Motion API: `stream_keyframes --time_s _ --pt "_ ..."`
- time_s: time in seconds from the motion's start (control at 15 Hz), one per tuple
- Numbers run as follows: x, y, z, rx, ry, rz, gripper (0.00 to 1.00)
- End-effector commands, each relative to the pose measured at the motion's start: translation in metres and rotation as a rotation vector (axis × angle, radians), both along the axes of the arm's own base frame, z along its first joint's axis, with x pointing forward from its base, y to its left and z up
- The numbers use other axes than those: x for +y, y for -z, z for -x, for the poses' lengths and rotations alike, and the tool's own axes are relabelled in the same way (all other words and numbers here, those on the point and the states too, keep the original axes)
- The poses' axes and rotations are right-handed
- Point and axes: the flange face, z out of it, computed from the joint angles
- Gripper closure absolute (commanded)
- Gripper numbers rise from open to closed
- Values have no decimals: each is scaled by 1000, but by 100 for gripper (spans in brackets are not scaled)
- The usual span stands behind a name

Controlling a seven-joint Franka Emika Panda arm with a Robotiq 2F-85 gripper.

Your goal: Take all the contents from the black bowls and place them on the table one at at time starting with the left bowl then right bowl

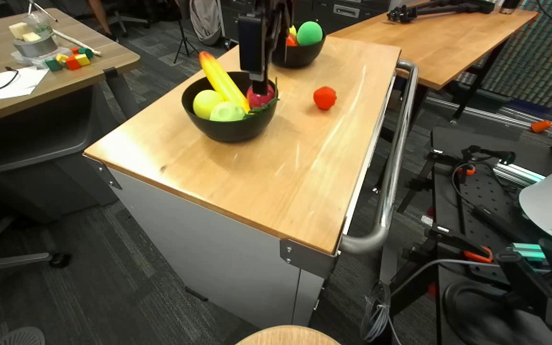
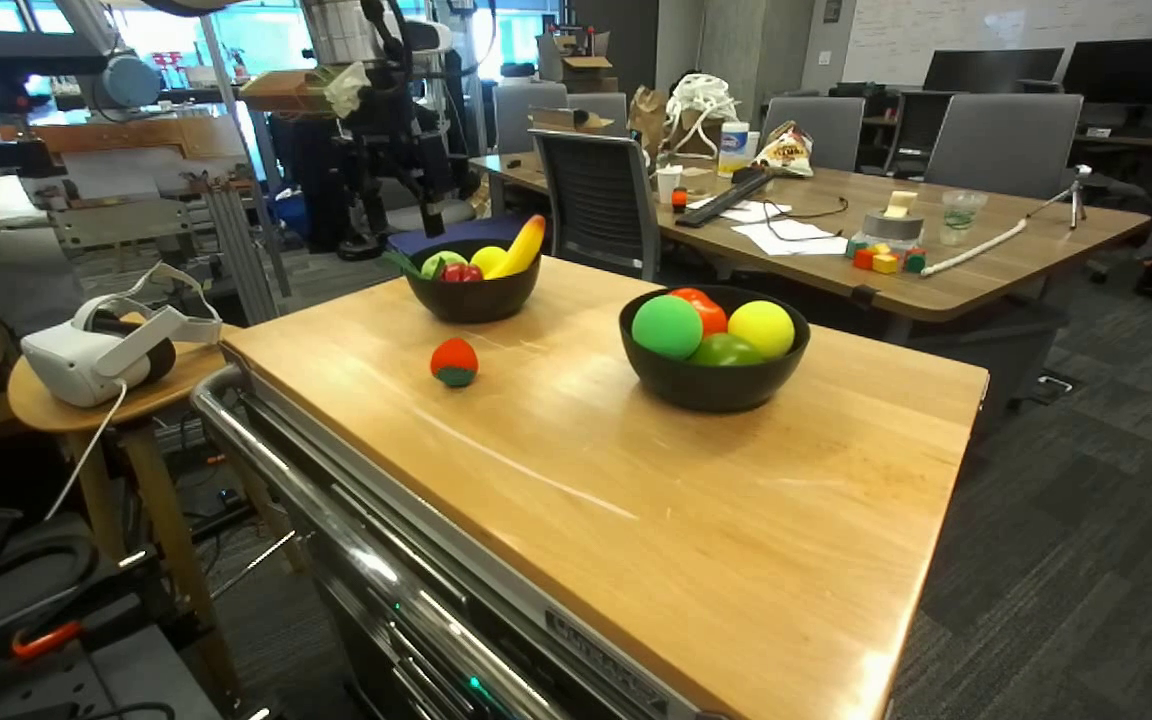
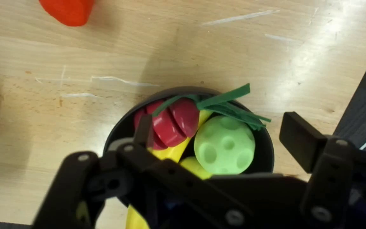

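Black bowl (image 1: 230, 132) holds banana (image 1: 223, 81), red fruit (image 3: 170, 124), pale-green ball (image 3: 224, 144). Claw (image 3: 221, 136) above bowl, spread wide, nothing gripped. Imo risk: claw closes on ball, catches green strips (image 3: 224, 97) poking past bowl, yanks red fruit out too

We saw plain black on the bowl (image 1: 230, 132) at upper centre in an exterior view, its banana (image 1: 224, 85) yellow, blushing to orange-red at the tip. Right of centre in an exterior view, another black bowl (image 2: 716, 388) framed a green ball (image 2: 667, 327), a yellow fruit (image 2: 762, 330) and a red-orange pepper (image 2: 708, 314); left of centre, we noted a red-orange toy fruit (image 2: 454, 356) with a dark green base. Around centre in the wrist view, we found a pale green ball (image 3: 226, 144) patterned with round dimples, a deep red piece (image 3: 172, 124) and dark green strips (image 3: 224, 97).
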Motion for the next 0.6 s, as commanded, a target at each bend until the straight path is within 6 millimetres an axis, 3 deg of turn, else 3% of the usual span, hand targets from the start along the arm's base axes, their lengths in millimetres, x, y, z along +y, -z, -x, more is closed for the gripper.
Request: stream_keyframes --time_s 0.0,0.13,0.2,0.33,0.53 --pt "3 21 -25 69 -52 8 0" --pt "7 32 -31 96 -72 6 3" --pt "8 35 -35 103 -81 10 27" --pt "10 40 -39 117 -92 16 29" --pt "12 39 -45 127 -101 19 53"
